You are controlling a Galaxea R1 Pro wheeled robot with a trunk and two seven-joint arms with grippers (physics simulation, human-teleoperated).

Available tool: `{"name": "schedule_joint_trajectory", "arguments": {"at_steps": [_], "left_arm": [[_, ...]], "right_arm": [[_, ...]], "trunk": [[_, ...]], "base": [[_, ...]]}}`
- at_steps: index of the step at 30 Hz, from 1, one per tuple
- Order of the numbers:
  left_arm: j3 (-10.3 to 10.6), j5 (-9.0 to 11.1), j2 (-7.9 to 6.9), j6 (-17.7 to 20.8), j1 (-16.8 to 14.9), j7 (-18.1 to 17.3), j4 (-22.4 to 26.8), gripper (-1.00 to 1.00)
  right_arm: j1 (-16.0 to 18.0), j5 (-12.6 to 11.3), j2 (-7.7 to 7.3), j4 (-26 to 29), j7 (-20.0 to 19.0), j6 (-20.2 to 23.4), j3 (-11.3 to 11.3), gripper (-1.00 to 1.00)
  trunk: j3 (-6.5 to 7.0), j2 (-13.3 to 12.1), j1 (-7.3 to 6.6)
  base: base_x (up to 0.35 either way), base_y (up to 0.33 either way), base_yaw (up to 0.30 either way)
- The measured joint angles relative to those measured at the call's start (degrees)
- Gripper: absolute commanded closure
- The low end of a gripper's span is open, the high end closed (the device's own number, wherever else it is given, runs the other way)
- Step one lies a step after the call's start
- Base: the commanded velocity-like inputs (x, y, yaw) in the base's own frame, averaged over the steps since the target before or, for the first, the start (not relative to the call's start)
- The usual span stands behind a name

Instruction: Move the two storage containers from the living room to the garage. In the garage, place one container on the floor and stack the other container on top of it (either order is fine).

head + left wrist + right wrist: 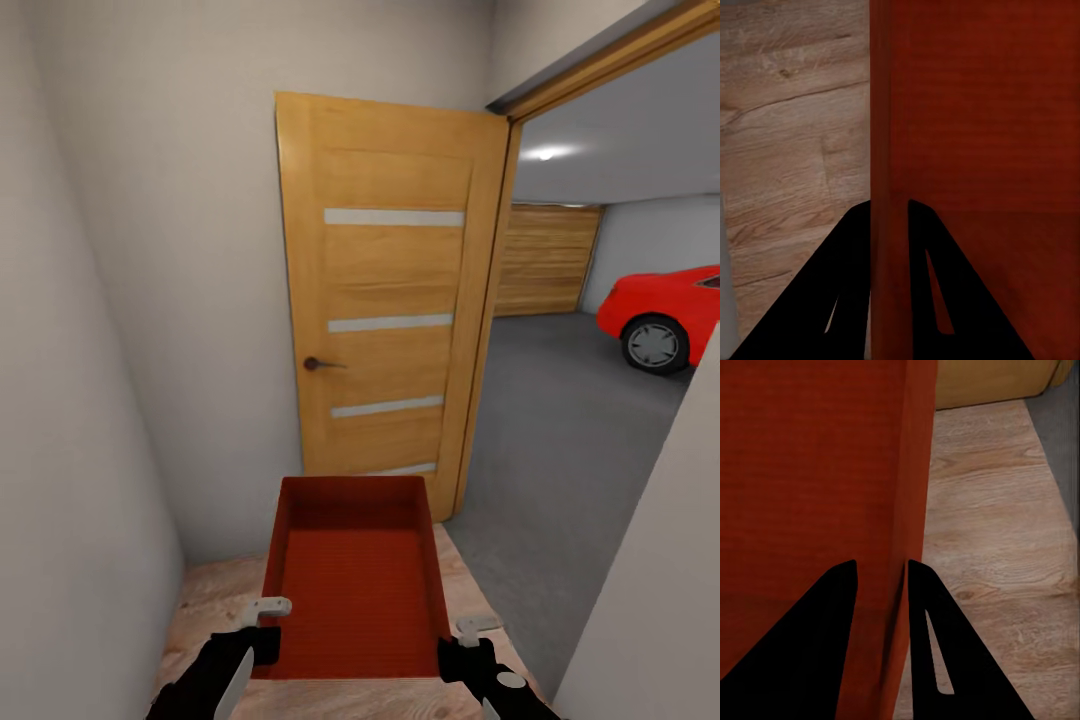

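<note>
From the head camera, I am carrying one rust-red storage container (352, 580) low in front of the trunk, its open top facing up, in a narrow passage with light wood plank flooring (210, 600). The left tool (262, 612) grips the container's left wall and the right tool (470, 630) its right wall. Ahead stands an open honey-coloured door (385, 300) with pale glass strips and a dark handle (318, 364); to its right the doorway opens onto the garage's dark grey concrete floor (560, 440), a wooden panel garage door (545, 260) at the back and a red car (665, 310) parked near it.

From the left wrist camera, the left tool (891, 214) is clenched on the container's wall (889, 112), one finger on each side of the thin red edge, plank floor (787, 135) beneath.

From the right wrist camera, the right tool (881, 574) likewise pinches the opposite wall (916, 457), with planks (997, 532), a strip of grey concrete (1061, 442) and the door's lower edge (982, 386) beyond.

I judge this as the carrying step, with the threshold not yet crossed. The next move calls for swinging the base right through the doorway, keeping the container level and clear of the frame, then lowering it onto the concrete.
</note>
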State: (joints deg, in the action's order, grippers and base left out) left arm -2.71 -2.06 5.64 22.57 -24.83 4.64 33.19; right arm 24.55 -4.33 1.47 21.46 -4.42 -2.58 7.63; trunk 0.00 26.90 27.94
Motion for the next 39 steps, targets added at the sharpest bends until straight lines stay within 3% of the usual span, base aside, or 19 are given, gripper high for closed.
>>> {"name": "schedule_joint_trajectory", "arguments": {"at_steps": [11,24,39], "left_arm": [[0.0,0.0,0.00,0.0,0.0,0.0,0.0,1.00],[0.2,0.1,-0.09,0.0,0.0,0.0,0.0,1.00],[0.4,0.3,-0.17,0.0,0.0,0.0,0.0,1.00]], "right_arm": [[0.0,-0.1,-0.01,0.0,0.0,0.0,0.1,1.00],[0.0,-0.2,-0.02,0.0,0.0,0.0,0.2,1.00],[0.0,-0.3,-0.01,0.0,0.1,0.0,0.3,1.00]], "trunk": [[0.00,0.0,0.00],[0.00,0.0,0.02],[0.00,0.0,0.01]], "base": [[0.268,0.191,-0.279],[0.041,0.033,-0.279],[0.211,0.169,-0.279]]}}
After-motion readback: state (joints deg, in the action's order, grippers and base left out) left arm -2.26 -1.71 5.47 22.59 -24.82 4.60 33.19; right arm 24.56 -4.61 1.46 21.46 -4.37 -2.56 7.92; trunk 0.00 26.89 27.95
